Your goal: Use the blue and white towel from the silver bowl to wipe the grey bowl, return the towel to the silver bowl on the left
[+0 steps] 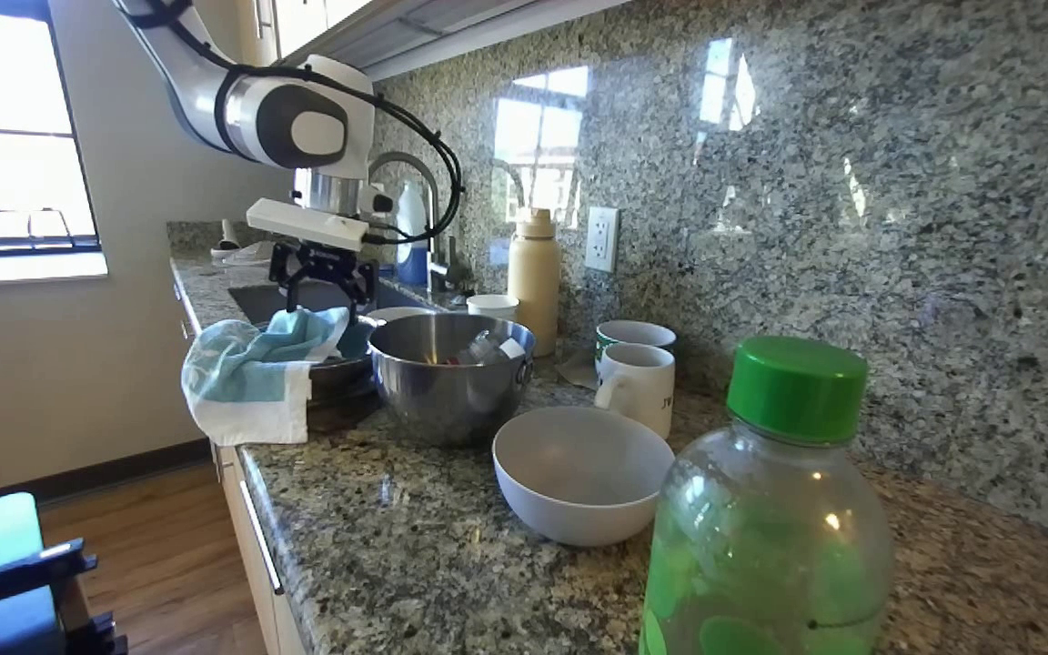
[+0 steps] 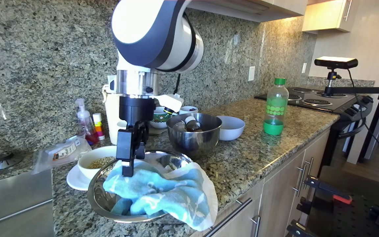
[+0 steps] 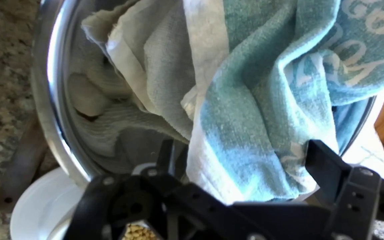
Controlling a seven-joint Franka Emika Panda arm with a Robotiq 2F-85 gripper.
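In the wrist view, find the gripper (image 3: pixel 240 150) with jaws spread wide, and see the blue and white towel (image 3: pixel 265 110) bunched between the fingers (image 3: pixel 325 163). Cannot tell about contact between cloth and either finger. Note the towel lying across the silver bowl (image 3: pixel 52 66), with pale folds inside. Make out a saucer (image 3: pixel 35 206) just beside the rim, and grains (image 3: pixel 138 232) partly hidden behind the gripper.

In an exterior view, see the gripper pointing down over the towel, fingers apart. Follow the towel over the rim of the silver bowl and down outside, ending in a white border. Just beside, find a deep bowl (image 1: pixel 442 400) with small bottles (image 1: pixel 485 347) inside, then the grey bowl (image 1: pixel 565 518), upright on the counter (image 1: pixel 415 546). Spot a mug (image 1: pixel 647 387) in front of a cup (image 1: pixel 635 333) near the grey bowl, and a green-capped bottle (image 1: pixel 770 528) large in the foreground.

In an exterior view, find a white bowl (image 2: pixel 85 166) on the saucer, with the grains inside, just beside the silver bowl. See the towel heaped in the silver bowl and spilling over its rim toward the counter edge, with the gripper upright above. Look past the deep bowl to the grey bowl, and well apart along the counter, to the green-capped bottle.
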